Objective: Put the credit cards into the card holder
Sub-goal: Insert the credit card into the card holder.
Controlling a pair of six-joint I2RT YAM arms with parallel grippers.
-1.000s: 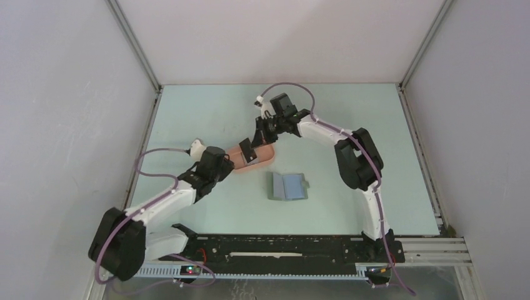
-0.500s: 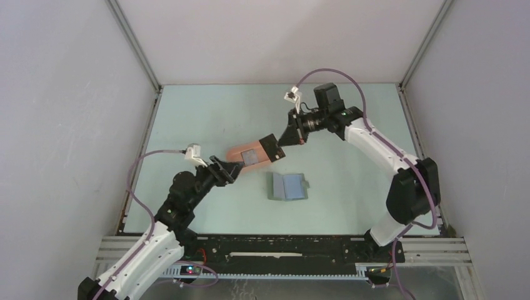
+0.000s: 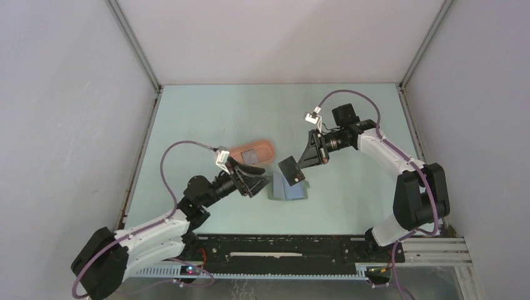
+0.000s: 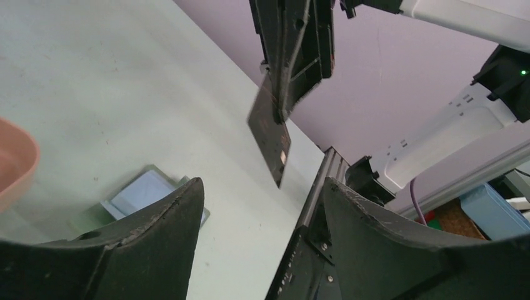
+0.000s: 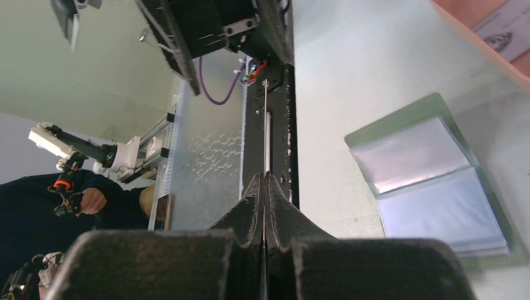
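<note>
A dark credit card (image 3: 290, 170) hangs tilted high above the open grey-green card holder (image 3: 289, 188), pinched by my shut right gripper (image 3: 300, 164). In the right wrist view this card (image 5: 265, 119) shows edge-on as a thin line past the shut gripper (image 5: 264, 178), with the card holder (image 5: 431, 181) lying open to the right. My left gripper (image 3: 255, 181) is open and holds nothing, beside the holder's left edge. Its wrist view shows the open gripper (image 4: 262, 184), the hanging card (image 4: 270, 134) and the holder (image 4: 147, 194). Another card (image 3: 252, 154) lies in the pink tray.
The pink oblong tray (image 3: 253, 152) sits just behind the left gripper, left of the card holder. It also shows in the wrist views, as the tray's rim (image 4: 12, 165) and tray's corner (image 5: 494, 44). The black base rail (image 3: 281, 247) runs along the near edge.
My right arm carried the dark card from the tray toward the near side, over the card holder. The left gripper opened, left the tray and moved right to the holder's left edge.
</note>
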